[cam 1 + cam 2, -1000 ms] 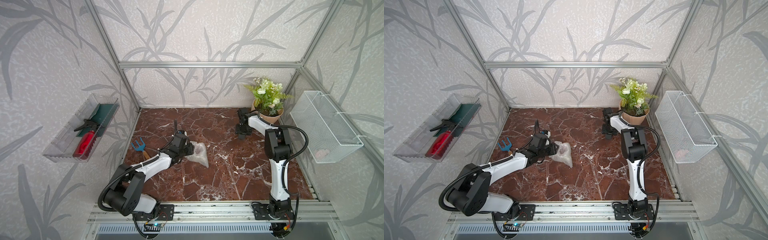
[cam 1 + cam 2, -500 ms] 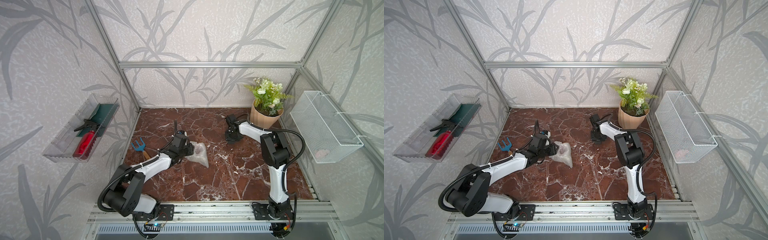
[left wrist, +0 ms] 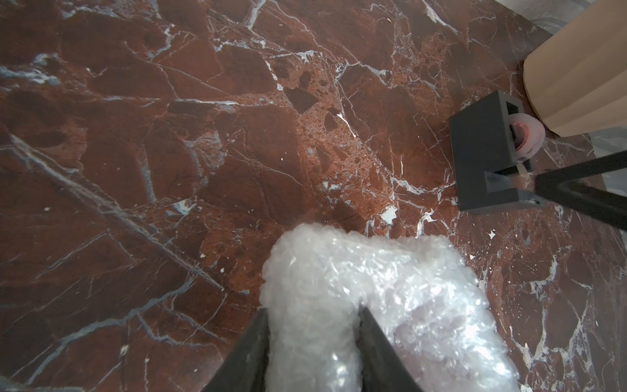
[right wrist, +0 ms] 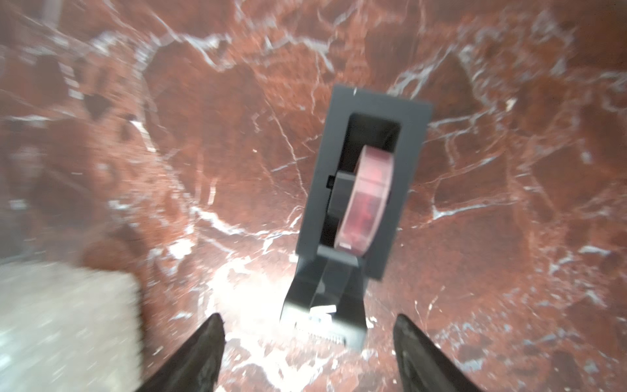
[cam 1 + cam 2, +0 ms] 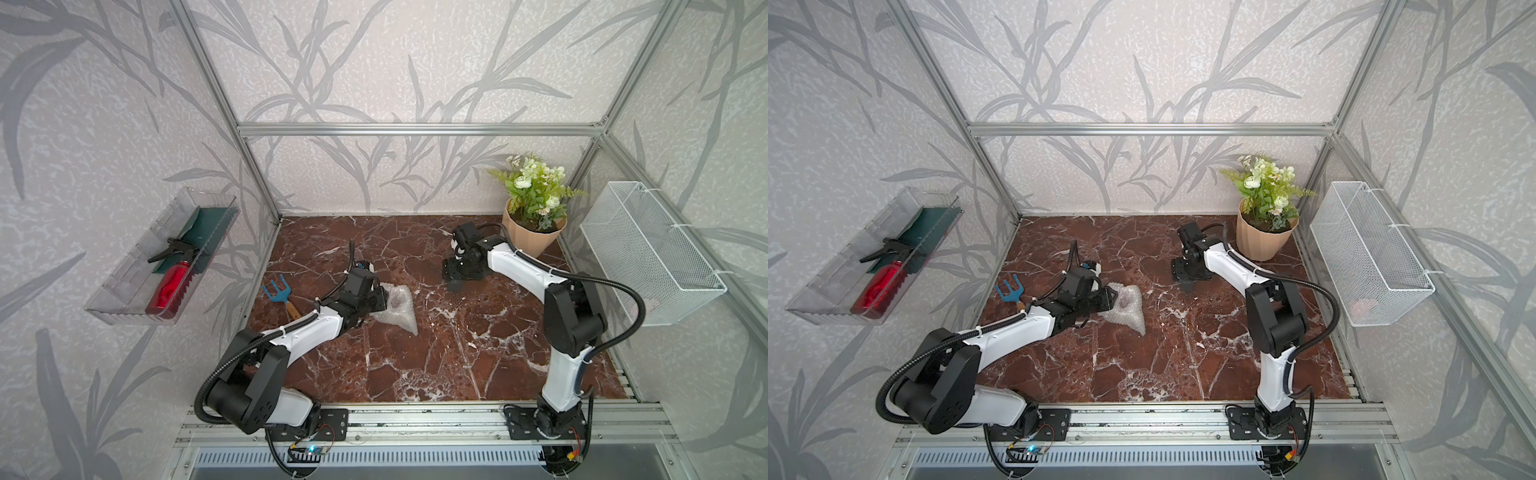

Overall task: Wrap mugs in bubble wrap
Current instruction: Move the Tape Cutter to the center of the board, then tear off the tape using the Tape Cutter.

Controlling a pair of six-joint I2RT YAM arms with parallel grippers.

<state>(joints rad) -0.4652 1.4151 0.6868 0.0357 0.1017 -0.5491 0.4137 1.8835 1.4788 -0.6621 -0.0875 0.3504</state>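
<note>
The bubble wrap (image 5: 401, 316) (image 5: 1130, 312) lies bunched into a lumpy bundle left of the table's middle. The mug itself is hidden; only a dim dark patch shows through the wrap in both top views. My left gripper (image 5: 380, 297) (image 3: 312, 309) is shut on one fold of the bubble wrap (image 3: 390, 288), a finger pressed against each side. My right gripper (image 5: 456, 282) (image 4: 310, 325) hovers open, jaws wide apart with nothing between them. Its fingertips hang at the toothed cutter end of a black tape dispenser (image 4: 366, 152) (image 3: 485, 159), which holds a clear tape roll (image 4: 368, 200).
A ribbed peach plant pot (image 5: 532, 243) with green and white flowers stands at the back right, just behind the dispenser. A blue hand rake (image 5: 276, 291) lies by the left wall. A white wire basket (image 5: 648, 249) hangs on the right wall, a clear tray (image 5: 124, 286) on the left.
My right arm has swung left from beside the plant pot to over the tape dispenser, and its jaws now stand wider. The left gripper and the bundle have not moved.
</note>
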